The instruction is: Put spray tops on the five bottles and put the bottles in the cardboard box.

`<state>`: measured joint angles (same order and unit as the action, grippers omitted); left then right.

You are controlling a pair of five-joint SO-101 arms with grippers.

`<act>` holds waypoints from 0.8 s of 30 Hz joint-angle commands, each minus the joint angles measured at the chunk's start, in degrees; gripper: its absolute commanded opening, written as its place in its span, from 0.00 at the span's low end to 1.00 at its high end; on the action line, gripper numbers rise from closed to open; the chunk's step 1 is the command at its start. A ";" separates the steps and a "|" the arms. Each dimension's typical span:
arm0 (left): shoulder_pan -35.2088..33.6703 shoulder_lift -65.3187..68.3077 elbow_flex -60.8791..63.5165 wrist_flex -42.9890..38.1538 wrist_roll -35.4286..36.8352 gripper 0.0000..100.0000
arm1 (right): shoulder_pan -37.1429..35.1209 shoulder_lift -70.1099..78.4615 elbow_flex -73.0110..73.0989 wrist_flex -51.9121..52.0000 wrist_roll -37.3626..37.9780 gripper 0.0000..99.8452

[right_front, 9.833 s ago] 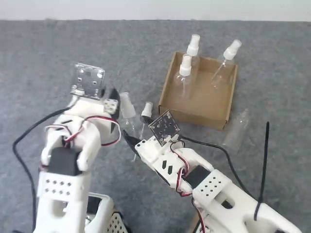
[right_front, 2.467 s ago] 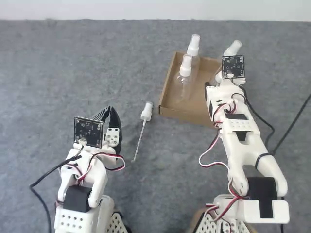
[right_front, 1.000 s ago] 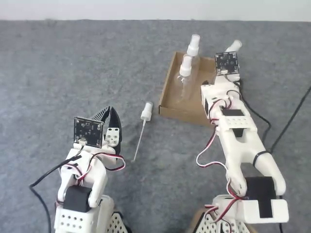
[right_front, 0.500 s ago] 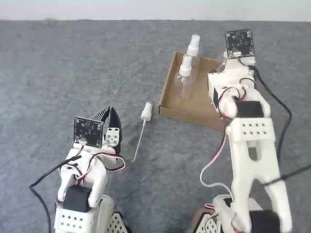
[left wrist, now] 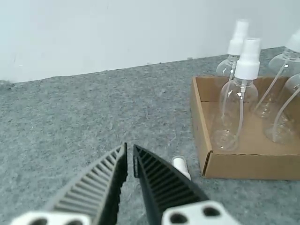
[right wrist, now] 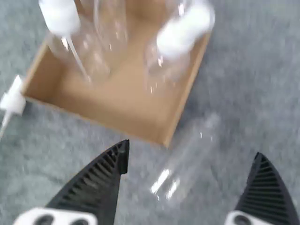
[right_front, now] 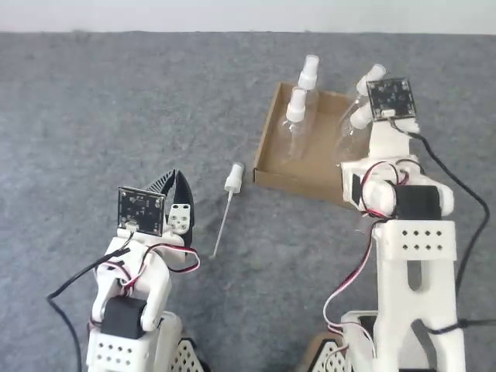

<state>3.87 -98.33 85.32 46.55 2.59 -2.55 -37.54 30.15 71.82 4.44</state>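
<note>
Right gripper (right wrist: pixel 190 151) spread wide and empty, over the capless bottle (right wrist: pixel 185 161) lying just outside the cardboard box (right wrist: pixel 122 101). Left gripper (left wrist: pixel 130 150) closed to a sliver, empty, near the loose spray top (left wrist: pixel 180 166). We judge: fifth-bottle pickup, so centre the jaws across its clear, slick-looking body. Four capped bottles (left wrist: pixel 236 108) stand boxed.

A claw could pass over the counter (right_front: pixel 116 101) from 10 to 12 o'clock of the loose spray top (right_front: pixel 232 178), but at its 2 o'clock the walls of the cardboard box (right_front: pixel 262 151) and four upright capped bottles (right_front: pixel 295 116) crowd the way in, with an uncapped bottle (right wrist: pixel 185 161) lying just beside one box corner.
</note>
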 commanded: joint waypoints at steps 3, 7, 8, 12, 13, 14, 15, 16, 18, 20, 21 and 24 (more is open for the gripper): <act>-0.35 -0.62 -2.07 0.18 0.26 0.01 | 5.67 -2.24 4.84 -2.42 -0.79 0.33; -0.26 -0.62 -2.07 0.18 0.26 0.01 | 6.11 -2.15 13.80 -11.21 -3.69 0.33; -0.26 -0.62 -2.07 0.18 0.26 0.01 | 6.20 -2.15 15.82 -13.58 -5.19 0.33; -0.26 -0.62 -2.07 0.18 0.26 0.01 | 6.20 -2.07 20.04 -17.71 -7.30 0.33; -0.26 -0.62 -2.07 0.18 0.35 0.01 | 6.11 -1.80 20.31 -17.71 -7.30 0.33; -0.26 -0.62 -2.07 0.18 0.35 0.01 | 6.11 -1.01 20.31 -17.80 -7.30 0.33; -0.26 -0.62 -2.07 0.18 0.35 0.01 | 6.11 0.04 20.40 -17.89 -7.38 0.33; -0.35 -0.62 -2.07 0.18 0.35 0.01 | 6.20 1.63 20.48 -18.33 -7.38 0.33; -0.44 -0.62 -2.07 0.18 0.35 0.01 | 6.64 5.76 20.66 -20.44 -7.38 0.33; -0.44 -0.62 -2.07 0.18 0.35 0.01 | 8.22 10.33 20.40 -23.16 -7.38 0.33; -0.44 -0.62 -2.07 0.18 0.35 0.01 | 9.27 12.26 20.22 -24.57 -7.38 0.33; -0.44 -0.62 -2.07 0.18 0.35 0.01 | 12.79 17.19 19.96 -28.44 -7.21 0.33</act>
<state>3.87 -98.33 85.32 46.55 2.59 7.12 -23.12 51.34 47.03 -2.42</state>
